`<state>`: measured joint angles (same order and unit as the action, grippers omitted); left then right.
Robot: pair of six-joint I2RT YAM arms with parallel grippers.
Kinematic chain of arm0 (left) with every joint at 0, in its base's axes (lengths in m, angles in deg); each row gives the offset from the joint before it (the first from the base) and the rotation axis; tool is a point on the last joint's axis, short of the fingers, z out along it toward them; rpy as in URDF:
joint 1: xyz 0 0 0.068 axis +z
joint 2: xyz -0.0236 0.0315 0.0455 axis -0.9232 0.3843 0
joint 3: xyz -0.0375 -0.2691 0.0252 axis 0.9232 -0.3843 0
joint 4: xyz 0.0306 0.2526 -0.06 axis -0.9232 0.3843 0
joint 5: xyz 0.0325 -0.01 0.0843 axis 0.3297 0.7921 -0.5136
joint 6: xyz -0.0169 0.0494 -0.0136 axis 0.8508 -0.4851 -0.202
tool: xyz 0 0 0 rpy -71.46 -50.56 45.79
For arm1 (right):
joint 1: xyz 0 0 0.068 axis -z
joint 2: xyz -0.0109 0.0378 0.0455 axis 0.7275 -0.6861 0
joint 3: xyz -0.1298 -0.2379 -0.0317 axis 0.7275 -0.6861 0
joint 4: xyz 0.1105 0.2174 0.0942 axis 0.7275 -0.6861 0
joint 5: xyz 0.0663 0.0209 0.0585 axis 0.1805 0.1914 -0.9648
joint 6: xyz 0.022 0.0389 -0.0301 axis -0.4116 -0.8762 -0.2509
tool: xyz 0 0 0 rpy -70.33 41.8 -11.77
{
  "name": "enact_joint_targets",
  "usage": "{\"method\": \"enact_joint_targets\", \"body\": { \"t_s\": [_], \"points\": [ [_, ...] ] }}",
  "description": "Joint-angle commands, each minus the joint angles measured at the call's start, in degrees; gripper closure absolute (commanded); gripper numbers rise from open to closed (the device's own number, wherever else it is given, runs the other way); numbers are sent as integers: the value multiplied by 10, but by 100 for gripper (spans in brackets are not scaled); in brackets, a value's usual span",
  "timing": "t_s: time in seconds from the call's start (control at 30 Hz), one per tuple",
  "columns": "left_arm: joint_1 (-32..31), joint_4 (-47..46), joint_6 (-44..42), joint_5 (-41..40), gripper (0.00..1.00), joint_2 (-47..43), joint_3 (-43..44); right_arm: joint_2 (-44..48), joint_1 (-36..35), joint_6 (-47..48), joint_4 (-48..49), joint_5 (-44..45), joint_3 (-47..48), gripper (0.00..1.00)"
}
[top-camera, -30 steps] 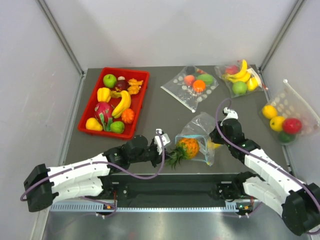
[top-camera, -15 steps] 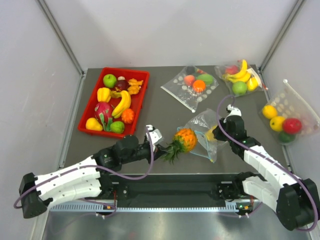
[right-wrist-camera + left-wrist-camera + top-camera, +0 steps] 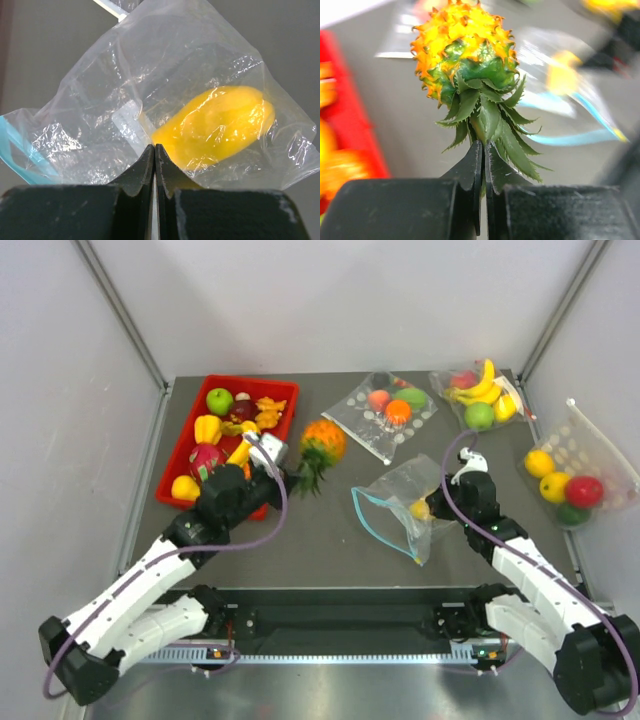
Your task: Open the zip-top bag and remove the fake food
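My left gripper (image 3: 286, 475) is shut on the green crown of the orange-yellow pineapple (image 3: 322, 443) and holds it above the table beside the red tray (image 3: 178, 456); the left wrist view shows the pineapple (image 3: 465, 50) close up, jaws (image 3: 484, 150) pinched on its leaves. The clear zip-top bag (image 3: 400, 505) lies mid-table, its teal mouth open toward the left. My right gripper (image 3: 438, 508) is shut on the bag's plastic (image 3: 165, 100) at its right end. A yellow fruit (image 3: 217, 125) is still inside the bag.
The red tray holds several fruits, among them a green apple (image 3: 219, 400) and a dragon fruit (image 3: 205, 461). A dotted bag (image 3: 385, 412) lies at the back, a bag with bananas (image 3: 480, 395) at back right, another dotted bag (image 3: 572, 475) at far right.
My left gripper has pulled the pineapple out of the bag and carried it up and left, next to the red tray. The right gripper stayed pinched on the bag.
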<state>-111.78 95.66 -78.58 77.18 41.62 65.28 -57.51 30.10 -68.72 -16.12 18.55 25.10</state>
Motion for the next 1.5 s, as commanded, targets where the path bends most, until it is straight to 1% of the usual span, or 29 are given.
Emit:
{"method": "enact_joint_targets", "body": {
  "t_s": [0.0, 0.07, 0.1, 0.17, 0.2, 0.27, 0.33, 0.4, 0.57, 0.7, 0.8, 0.9, 1.07, 1.1, 1.13, 1.17, 1.2, 1.23, 1.27, 1.3, 1.33, 1.37, 1.4, 1.47],
  "points": [
    [115, -44, 18, 38, 100, 33, 55, 17, 10, 8, 10, -7, 9, 100],
    [160, -54, 26, 45, 100, 59, 71, 22, 10, 7, 10, -24, 5, 100],
    [200, -62, 32, 47, 100, 86, 84, 27, 11, 7, 8, -27, 5, 100],
    [232, -77, 28, 49, 100, 115, 92, 31, 11, 8, 5, -33, 3, 100],
    [256, -102, 22, 48, 100, 142, 95, 37, 11, 7, 4, -34, 3, 100],
    [276, -126, 12, 53, 100, 168, 94, 43, 10, 8, -1, -38, 3, 100],
    [303, -156, 4, 52, 100, 211, 101, 51, 11, 9, -7, -38, 3, 100],
    [331, -167, 3, 68, 100, 258, 123, 59, 11, 12, -10, -40, 2, 100],
    [366, -204, -14, 78, 100, 334, 170, 66, 11, 13, -16, -45, -5, 100],
    [385, -206, -35, 106, 100, 402, 211, 69, 11, 15, -21, -47, -5, 100],
    [388, -199, -63, 133, 100, 445, 239, 69, 12, 17, -22, -48, -4, 100],
    [388, -197, -79, 143, 100, 479, 252, 67, 12, 18, -23, -49, -4, 100],
    [388, -191, -91, 140, 100, 547, 274, 61, 12, 20, -25, -54, 0, 100],
    [388, -186, -91, 136, 98, 556, 280, 62, 11, 21, -25, -55, 2, 100],
    [388, -173, -94, 132, 93, 563, 284, 63, 13, 21, -28, -56, 2, 100],
    [388, -170, -93, 128, 82, 570, 288, 66, 12, 20, -28, -56, 1, 100],
    [388, -169, -91, 126, 67, 571, 286, 66, 11, 21, -29, -56, 0, 100],
    [388, -173, -90, 122, 56, 569, 282, 68, 12, 19, -28, -56, -1, 100],
    [388, -176, -84, 114, 39, 564, 274, 68, 12, 20, -28, -56, -1, 100],
    [388, -180, -83, 111, 26, 560, 269, 68, 12, 20, -28, -56, -2, 100],
    [388, -181, -82, 108, 24, 556, 266, 68, 11, 20, -28, -57, -1, 100],
    [388, -184, -79, 105, 19, 544, 259, 66, 13, 18, -28, -59, -2, 100],
    [388, -184, -78, 102, 18, 537, 255, 66, 12, 19, -27, -59, -1, 100],
    [388, -185, -74, 99, 13, 512, 245, 67, 11, 18, -27, -62, -1, 100]
  ]
}}
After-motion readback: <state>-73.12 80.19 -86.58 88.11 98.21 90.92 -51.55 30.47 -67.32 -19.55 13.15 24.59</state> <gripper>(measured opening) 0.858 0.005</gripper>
